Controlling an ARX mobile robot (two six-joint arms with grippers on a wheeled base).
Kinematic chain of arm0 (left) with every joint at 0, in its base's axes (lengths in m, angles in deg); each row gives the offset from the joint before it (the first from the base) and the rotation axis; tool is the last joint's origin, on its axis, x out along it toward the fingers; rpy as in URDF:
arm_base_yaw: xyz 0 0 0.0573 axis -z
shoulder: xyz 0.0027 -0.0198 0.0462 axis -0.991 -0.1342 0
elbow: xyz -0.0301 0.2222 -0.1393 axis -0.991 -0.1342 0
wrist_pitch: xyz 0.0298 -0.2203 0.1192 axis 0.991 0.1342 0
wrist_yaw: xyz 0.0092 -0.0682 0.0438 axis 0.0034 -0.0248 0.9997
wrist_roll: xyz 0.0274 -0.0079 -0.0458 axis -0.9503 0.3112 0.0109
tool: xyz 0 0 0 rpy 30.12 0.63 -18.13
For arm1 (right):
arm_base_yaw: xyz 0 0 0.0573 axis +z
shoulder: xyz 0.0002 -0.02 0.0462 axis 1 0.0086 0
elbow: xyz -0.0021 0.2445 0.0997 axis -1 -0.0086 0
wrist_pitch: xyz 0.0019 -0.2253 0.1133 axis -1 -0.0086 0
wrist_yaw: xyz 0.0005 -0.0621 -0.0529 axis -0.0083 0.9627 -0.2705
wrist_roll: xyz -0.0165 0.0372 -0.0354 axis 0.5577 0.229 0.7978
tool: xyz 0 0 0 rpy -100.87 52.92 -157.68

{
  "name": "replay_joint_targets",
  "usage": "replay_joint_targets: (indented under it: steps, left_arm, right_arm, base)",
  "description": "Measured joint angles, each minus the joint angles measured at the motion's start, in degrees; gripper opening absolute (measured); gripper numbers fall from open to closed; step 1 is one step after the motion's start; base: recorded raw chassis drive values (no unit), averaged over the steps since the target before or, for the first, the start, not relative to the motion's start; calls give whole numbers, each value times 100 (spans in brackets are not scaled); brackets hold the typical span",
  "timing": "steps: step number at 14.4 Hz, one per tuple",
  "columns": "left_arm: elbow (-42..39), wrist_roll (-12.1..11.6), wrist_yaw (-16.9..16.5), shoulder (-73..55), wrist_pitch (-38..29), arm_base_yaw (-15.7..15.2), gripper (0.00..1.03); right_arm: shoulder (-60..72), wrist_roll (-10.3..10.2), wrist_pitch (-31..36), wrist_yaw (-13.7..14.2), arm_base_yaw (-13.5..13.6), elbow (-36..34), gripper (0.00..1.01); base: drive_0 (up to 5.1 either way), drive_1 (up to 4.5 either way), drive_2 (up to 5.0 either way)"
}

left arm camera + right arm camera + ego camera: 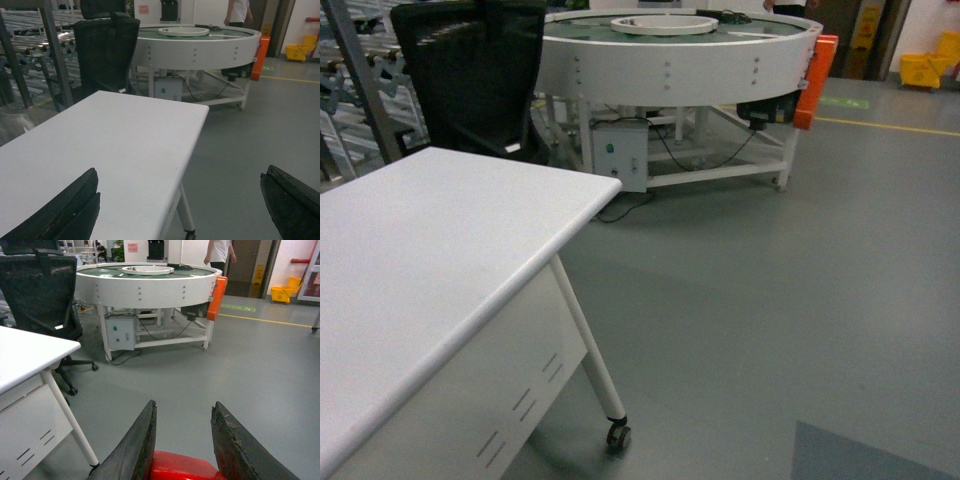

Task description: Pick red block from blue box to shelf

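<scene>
Sitting between the fingers of the right gripper (pixel 182 440), the red block (pixel 182 467) is clamped; left gripper (pixel 180 205) spread wide above the white table (pixel 115 150), grey floor (pixel 770 300) beyond.

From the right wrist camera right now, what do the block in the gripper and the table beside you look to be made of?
The red block looks like glossy moulded plastic: saturated red with soft highlights between the right gripper fingers. The white table top seems a smooth matte laminate with a rounded edge; its leg looks like white painted metal tube, probably.
</scene>
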Motion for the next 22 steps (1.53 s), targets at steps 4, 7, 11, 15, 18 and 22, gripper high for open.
replay_joint_targets:
  steps: [4,7,11,15,18,22]
  left_arm:
    - [0,0,0,0,0,0,98]
    - [0,0,0,0,0,0,98]
    - [0,0,0,0,0,0,98]
    - [0,0,-2,0,0,0,98]
    - [0,-2,2,0,0,0,98]
    - [0,0,-2,0,-24,7,98]
  right_arm:
    - [0,0,0,0,0,0,28]
    - [0,0,0,0,0,0,28]
    - [0,0,0,0,0,0,28]
    - [0,0,0,2,0,0,28]
    - [0,0,0,0,0,0,28]
    - [0,0,20,0,0,0,28]
  base:
    - [-174,-174,-174]
    - [-174,-174,-174]
    - [-163,-163,-163]
    - [-160,-160,-160]
    - [-160,-160,-160]
    - [-160,-160,-160]
